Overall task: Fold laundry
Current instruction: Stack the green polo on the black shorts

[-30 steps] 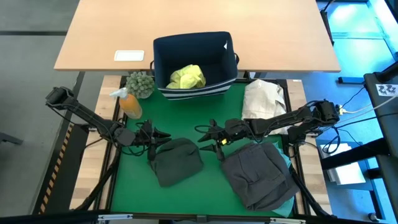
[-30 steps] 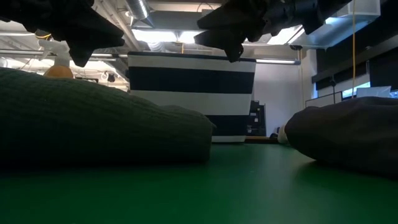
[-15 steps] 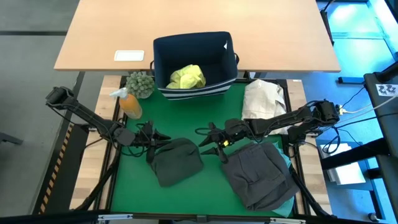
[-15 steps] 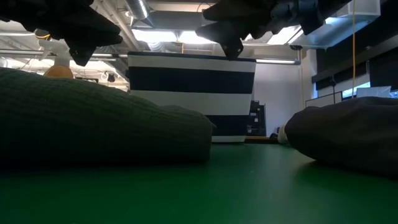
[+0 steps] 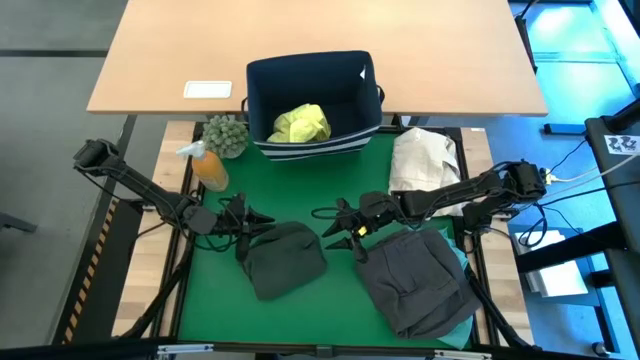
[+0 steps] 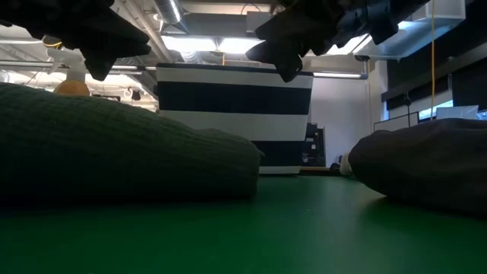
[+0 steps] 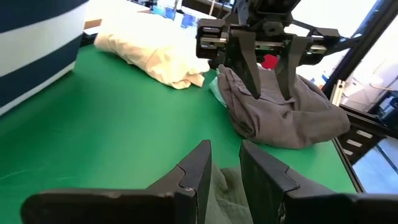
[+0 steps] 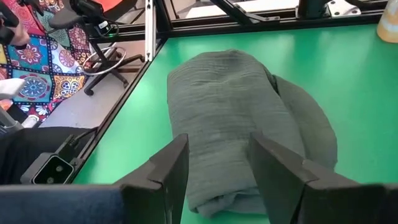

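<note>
Left gripper (image 5: 252,224) hovered at the 10 o'clock edge of the dark olive garment (image 5: 285,258), jaws only narrowly parted and empty. Right gripper (image 5: 338,228) hung over bare green mat (image 5: 300,180) between the two piles, jaws wide and empty, just off the 9 o'clock side of the charcoal grey garment (image 5: 415,278). A turquoise edge (image 5: 464,322) showed under the grey pile at its 4 o'clock. Yellow-green shirt (image 5: 300,123) lay inside the navy bin (image 5: 262,82) at 12 o'clock of the mat. Cream cloth bundle (image 5: 424,160) sat at 2 o'clock. Orange bottle (image 5: 207,165) and small plant (image 5: 226,135) stood at 10 o'clock.
</note>
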Controlling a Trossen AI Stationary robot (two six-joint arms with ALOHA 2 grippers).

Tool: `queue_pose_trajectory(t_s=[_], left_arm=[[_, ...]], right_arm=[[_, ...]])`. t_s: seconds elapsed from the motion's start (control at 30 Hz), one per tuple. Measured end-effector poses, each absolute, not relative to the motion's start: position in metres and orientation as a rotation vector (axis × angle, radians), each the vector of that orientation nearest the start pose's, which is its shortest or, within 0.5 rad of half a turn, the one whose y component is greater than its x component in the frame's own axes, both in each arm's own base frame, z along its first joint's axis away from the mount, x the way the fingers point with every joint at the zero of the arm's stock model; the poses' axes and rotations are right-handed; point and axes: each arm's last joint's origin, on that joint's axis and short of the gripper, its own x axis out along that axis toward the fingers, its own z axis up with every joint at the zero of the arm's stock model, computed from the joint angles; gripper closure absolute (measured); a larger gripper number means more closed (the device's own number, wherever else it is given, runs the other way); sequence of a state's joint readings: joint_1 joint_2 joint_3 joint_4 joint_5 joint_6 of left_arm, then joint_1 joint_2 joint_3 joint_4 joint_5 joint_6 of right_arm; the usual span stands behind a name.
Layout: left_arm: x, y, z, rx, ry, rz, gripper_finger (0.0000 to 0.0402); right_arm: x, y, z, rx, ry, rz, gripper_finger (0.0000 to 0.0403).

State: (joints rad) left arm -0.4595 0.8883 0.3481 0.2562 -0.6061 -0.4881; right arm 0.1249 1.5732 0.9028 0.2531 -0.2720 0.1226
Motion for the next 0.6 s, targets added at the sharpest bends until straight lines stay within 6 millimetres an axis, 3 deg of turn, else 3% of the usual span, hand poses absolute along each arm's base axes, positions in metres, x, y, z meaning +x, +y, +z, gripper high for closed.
queue_pose_trajectory(t_s=[0.6], left_arm=[[0.1707, -0.0657, 0.2082, -0.337, 0.2, 0.213, 0.0321]], right_arm=[[0.3345, 0.0498, 0.2252, 0.148, 0.423, 0.366, 0.0237]])
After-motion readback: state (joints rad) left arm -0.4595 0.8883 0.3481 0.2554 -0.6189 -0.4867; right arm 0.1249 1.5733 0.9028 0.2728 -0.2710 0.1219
